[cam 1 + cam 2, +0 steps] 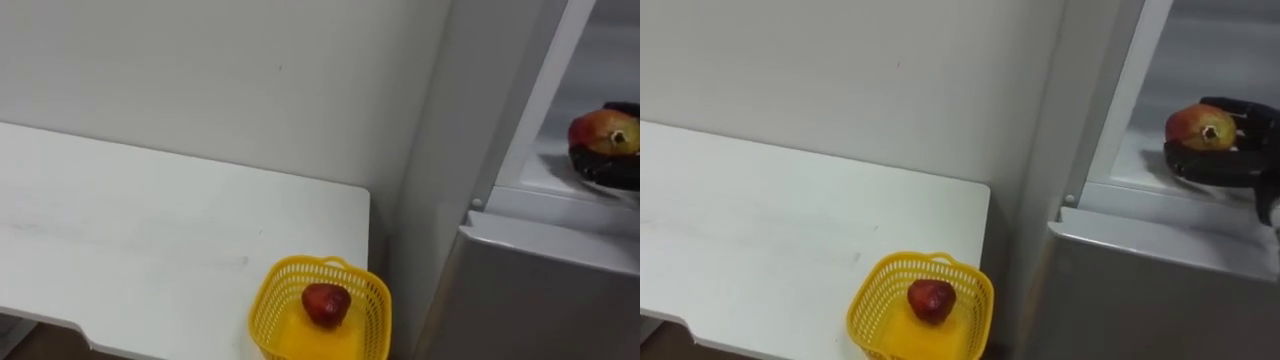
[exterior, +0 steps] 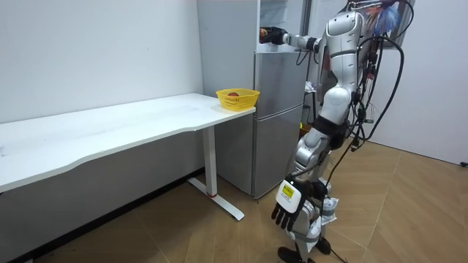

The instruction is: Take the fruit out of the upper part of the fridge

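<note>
Robot is standing in front of the grey fridge (image 2: 276,109), facing it, with the white table (image 1: 790,220) on its left.

Right arm is reaching level into the open upper compartment. The right hand (image 1: 1230,160) is cupping a red-and-yellow fruit (image 1: 1196,126) from below and behind, dark fingers curling round it. Fruit and hand are sitting just above the compartment's white shelf (image 1: 1140,172), close to its front edge; contact between fruit and shelf cannot be told. The stem end of the fruit is pointing outward, toward the camera.

The lower fridge door (image 1: 1160,300) is sitting closed beneath the shelf.

Left arm is hanging down along the body. The left hand (image 2: 289,212) is dangling at about knee height, fingers relaxed and loosely spread, holding nothing.

A yellow plastic basket (image 1: 865,305) is standing on the table corner nearest the fridge, just beside the fridge's side wall. A small dark-red fruit (image 1: 931,299) is lying in the middle of the basket.
</note>
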